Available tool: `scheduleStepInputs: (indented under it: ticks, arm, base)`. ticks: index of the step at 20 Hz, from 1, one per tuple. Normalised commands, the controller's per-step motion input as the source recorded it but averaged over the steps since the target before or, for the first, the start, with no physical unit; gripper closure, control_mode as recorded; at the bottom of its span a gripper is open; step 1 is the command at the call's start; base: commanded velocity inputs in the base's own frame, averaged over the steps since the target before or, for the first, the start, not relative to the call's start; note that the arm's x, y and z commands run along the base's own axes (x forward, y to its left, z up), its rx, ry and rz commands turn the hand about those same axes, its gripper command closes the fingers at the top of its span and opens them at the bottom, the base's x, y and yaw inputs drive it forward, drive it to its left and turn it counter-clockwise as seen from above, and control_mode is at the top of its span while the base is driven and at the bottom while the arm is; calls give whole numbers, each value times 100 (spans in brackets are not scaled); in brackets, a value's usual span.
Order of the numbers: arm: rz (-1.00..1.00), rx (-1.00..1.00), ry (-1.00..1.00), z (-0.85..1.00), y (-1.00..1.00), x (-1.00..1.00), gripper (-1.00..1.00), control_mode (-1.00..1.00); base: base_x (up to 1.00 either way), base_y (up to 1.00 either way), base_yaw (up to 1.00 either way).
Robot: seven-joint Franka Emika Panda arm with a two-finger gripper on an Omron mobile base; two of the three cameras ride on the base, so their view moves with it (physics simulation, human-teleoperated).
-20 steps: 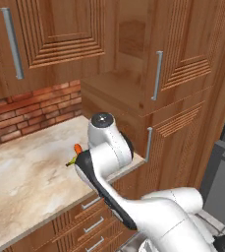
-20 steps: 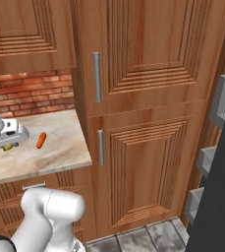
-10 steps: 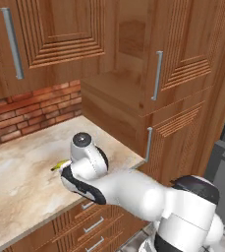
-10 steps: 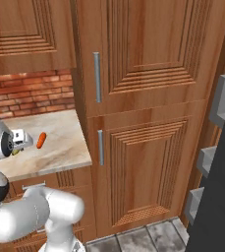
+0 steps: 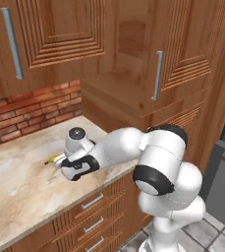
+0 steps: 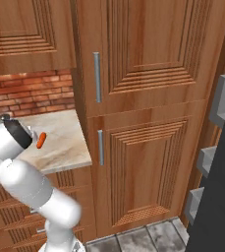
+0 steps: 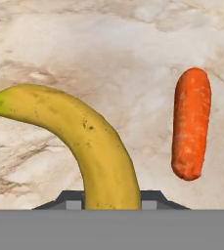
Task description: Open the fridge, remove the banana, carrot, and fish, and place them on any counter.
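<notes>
So your carrot (image 7: 191, 124) sits on the counter (image 5: 20, 187) already, banana (image 7: 84, 141) between the gripper (image 7: 111, 197) fingers just beside it, apparently; fish's still left.

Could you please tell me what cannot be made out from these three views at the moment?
- Banana in the left base view: just a yellow tip, the hand covers the rest.
- Carrot: right base view, too small for detail.
- Counter: its left part is cut off by the frame edge.

Banana (image 7: 91, 146) beside carrot (image 7: 191, 123) on counter (image 7: 108, 44)
</notes>
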Motion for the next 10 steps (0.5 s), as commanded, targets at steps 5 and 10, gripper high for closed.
scheduleStepInputs:
  ticks: [5,10]
  arm:
    - [-1,0,10,-25,47,34,-100,-100]
    - [-3,0,0,-10,25,14,-100,-100]
  base:
    - [0,0,0]
    - [0,0,0]
